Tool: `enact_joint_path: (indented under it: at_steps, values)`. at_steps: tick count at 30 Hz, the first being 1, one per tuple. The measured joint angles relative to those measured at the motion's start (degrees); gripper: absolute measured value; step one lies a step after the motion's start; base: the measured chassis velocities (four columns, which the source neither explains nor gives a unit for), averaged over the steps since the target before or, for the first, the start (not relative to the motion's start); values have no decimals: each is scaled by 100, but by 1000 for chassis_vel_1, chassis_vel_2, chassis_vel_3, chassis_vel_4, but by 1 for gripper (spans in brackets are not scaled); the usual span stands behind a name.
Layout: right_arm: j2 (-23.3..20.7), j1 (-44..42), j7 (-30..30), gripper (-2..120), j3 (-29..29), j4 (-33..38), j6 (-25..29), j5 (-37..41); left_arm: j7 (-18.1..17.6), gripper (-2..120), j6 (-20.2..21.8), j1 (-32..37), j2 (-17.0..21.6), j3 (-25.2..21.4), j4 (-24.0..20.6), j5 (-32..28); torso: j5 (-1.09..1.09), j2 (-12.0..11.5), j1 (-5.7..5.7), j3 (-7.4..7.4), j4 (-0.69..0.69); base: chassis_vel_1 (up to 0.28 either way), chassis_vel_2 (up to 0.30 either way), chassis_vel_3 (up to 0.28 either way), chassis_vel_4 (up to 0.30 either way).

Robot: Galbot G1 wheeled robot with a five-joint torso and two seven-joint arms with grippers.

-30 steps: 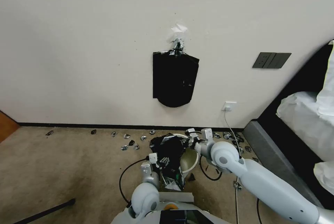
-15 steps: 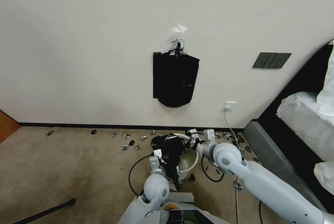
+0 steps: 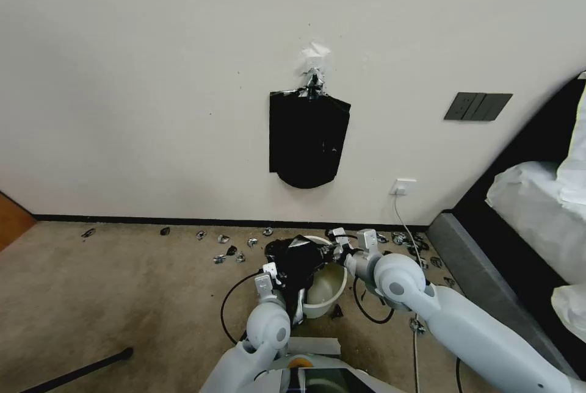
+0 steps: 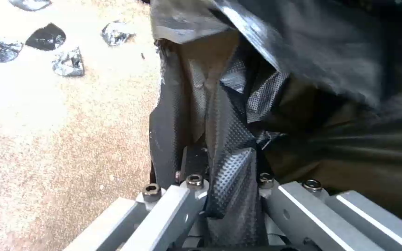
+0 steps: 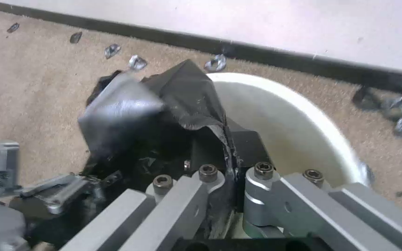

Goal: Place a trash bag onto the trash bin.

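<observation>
Over the trash bin (image 3: 323, 286), on its left rim side, the trash bag (image 3: 296, 259) is held bunched by both grippers: the left gripper (image 4: 226, 184) is pinched on a fold of film, the right gripper (image 5: 231, 174) on another edge. Film is judged light, limp and slippery, so hold is best taken at the mouth hem. Embossed texture is shown by the left wrist view, the bare bin interior by the right wrist view.

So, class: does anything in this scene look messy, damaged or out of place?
Yes. Small black plastic scraps litter the carpet along the wall. The trash bag hangs bunched over one side of the trash bin, not spread around its rim.
</observation>
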Motion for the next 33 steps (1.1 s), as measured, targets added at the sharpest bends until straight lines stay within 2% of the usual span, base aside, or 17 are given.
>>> enact_joint_path:
  at_steps: [2,3,7,8,11,12,16,17,20,21,24,26,27,29,30,33]
  values:
    - [-55,-18,-261,0,33,47,150,-441,229,2,-108,38,123,-56,-115,73,2,0,0,0,2,0,0,0,0]
    - [-55,-18,-261,0,33,47,150,-441,229,2,-108,38,123,-56,-115,73,2,0,0,0,2,0,0,0,0]
    - [-138,114,-657,0,4,71,458,-1213,1179,2,-405,172,465,-138,-338,718,4,0,0,0,1,0,0,0,0]
    - [-138,114,-657,0,4,71,458,-1213,1179,2,-405,172,465,-138,-338,718,4,0,0,0,1,0,0,0,0]
    - [-248,413,-823,0,-155,-35,669,-1589,1924,2,-695,297,781,-144,-535,1385,4,0,0,-1,2,0,0,0,0]
    - [-248,413,-823,0,-155,-35,669,-1589,1924,2,-695,297,781,-144,-535,1385,4,0,0,-1,2,0,0,0,0]
    - [-516,855,-926,0,-244,-192,863,-1832,2691,2,-1061,478,1198,-298,-839,2311,4,0,0,-1,2,0,0,0,0]
    - [-516,855,-926,0,-244,-192,863,-1832,2691,2,-1061,478,1198,-298,-839,2311,4,0,0,-1,2,0,0,0,0]
    - [-852,1038,-1127,0,-244,-216,860,-1817,3104,2,-1344,562,1458,-434,-1042,2637,4,0,0,-1,3,0,0,0,0]
    - [-852,1038,-1127,0,-244,-216,860,-1817,3104,2,-1344,562,1458,-434,-1042,2637,4,0,0,-1,3,0,0,0,0]
    - [-1257,1022,-1353,0,-253,-213,826,-1800,3527,2,-1589,615,1645,-586,-1195,2863,3,0,0,-1,-1,0,0,0,0]
    - [-1310,1005,-1377,0,-240,-215,822,-1796,3592,2,-1606,634,1673,-610,-1221,2846,4,0,0,-1,-1,0,0,0,0]
    - [-1425,942,-1438,0,-171,-227,815,-1770,3749,2,-1673,685,1733,-666,-1264,2737,4,0,0,-1,1,0,0,0,0]
    - [-1650,754,-1582,0,-6,-244,807,-1731,4019,2,-1960,763,1816,-745,-1268,2708,5,0,0,-1,2,0,0,0,0]
    - [-1650,754,-1582,0,-6,-244,807,-1731,4019,2,-1960,763,1816,-745,-1268,2708,5,0,0,-1,2,0,0,0,0]
    - [-2105,93,-1926,0,355,-162,822,-1894,4099,2,-2352,783,1785,-851,-1268,2294,5,0,0,-1,0,0,0,0,0]
